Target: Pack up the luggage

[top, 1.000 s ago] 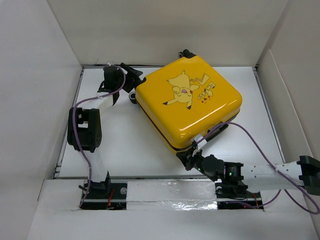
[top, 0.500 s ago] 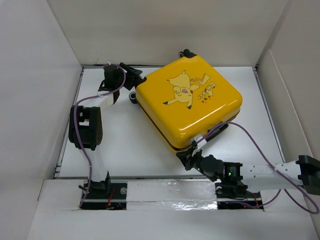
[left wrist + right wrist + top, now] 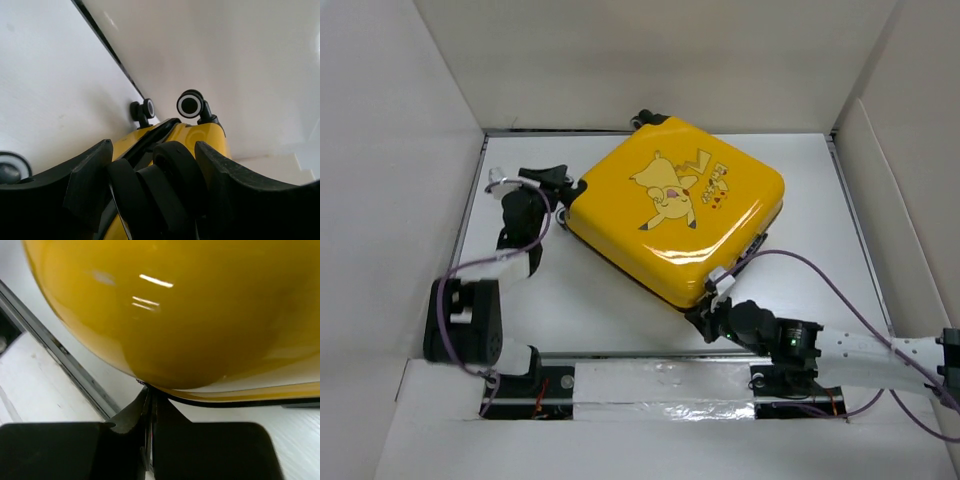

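- Your luggage (image 3: 675, 215) lies flat and closed on the white table (image 3: 570, 290). Its printed side faces up and it is turned cornerwise, around the far middle.
- Your left gripper (image 3: 566, 186) is at the case's left corner, its jaws clamped on either side of a black caster wheel (image 3: 165, 185).
- Your right gripper (image 3: 708, 312) is at the near corner with its fingers pressed fully together. The tips touch the black trim (image 3: 240, 402) under the yellow shell. You can't tell whether anything is pinched there.
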You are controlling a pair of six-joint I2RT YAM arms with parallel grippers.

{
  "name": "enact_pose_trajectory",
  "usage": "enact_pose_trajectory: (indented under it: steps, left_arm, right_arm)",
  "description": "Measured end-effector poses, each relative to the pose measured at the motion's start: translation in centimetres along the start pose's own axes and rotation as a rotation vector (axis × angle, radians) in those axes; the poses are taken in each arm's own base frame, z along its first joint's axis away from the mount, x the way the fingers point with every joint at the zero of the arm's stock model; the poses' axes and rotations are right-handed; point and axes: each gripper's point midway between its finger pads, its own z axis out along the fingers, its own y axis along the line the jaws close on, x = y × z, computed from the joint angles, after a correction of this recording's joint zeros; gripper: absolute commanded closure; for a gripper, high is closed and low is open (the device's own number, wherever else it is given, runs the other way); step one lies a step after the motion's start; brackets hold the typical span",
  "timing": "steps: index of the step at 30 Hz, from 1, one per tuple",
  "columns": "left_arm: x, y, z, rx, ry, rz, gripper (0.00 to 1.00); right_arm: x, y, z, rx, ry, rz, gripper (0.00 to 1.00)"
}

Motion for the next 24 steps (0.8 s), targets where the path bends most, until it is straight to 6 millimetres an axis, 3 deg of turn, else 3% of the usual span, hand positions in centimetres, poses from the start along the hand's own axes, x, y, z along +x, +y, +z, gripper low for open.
enact_pose_trajectory:
  steps: [3, 6, 10, 12, 14, 16, 19, 22, 24]
  left_arm:
    - [-2.2, 0.4, -4.8, 0.013, -0.158, 0.008, 1.0]
    - [-2.5, 1.6, -8.5, -0.005, -0.233, 0.021, 1.0]
    - [0.7, 1.5, -11.4, 0.009, -0.183, 0.046, 1.0]
    - [3.1, 0.5, -12.8, 0.045, -0.123, 0.058, 1.0]
    - [4.0, -0.5, -13.6, 0.074, -0.102, 0.068, 1.0]
    - [4.0, -1.3, -13.8, 0.079, -0.108, 0.09, 1.0]
    - [3.1, -1.7, -13.3, 0.052, -0.134, 0.132, 1.0]
    - [1.8, -1.6, -11.9, 0.015, -0.147, 0.158, 1.0]
    - [1.4, -0.7, -10.8, -0.018, -0.148, 0.152, 1.0]
  right_arm:
    - [-0.1, -2.1, -0.8, 0.017, 0.035, -0.023, 1.0]
    - [-0.9, -5.7, -1.3, 0.106, 0.056, -0.042, 1.0]
    - [-4.0, -11.8, -1.8, 0.306, 0.048, -0.053, 1.0]
    - [-5.4, -14.7, -2.2, 0.402, 0.05, -0.046, 1.0]
    - [-6.1, -16.5, -2.4, 0.448, 0.053, -0.038, 1.0]
    - [-6.2, -16.5, -2.4, 0.439, 0.049, -0.036, 1.0]
    - [-6.1, -15.0, -2.1, 0.384, 0.009, -0.033, 1.0]
    - [-5.7, -11.1, -1.3, 0.233, -0.063, -0.013, 1.0]
    - [-5.6, -9.6, -1.1, 0.189, -0.101, 0.001, 1.0]
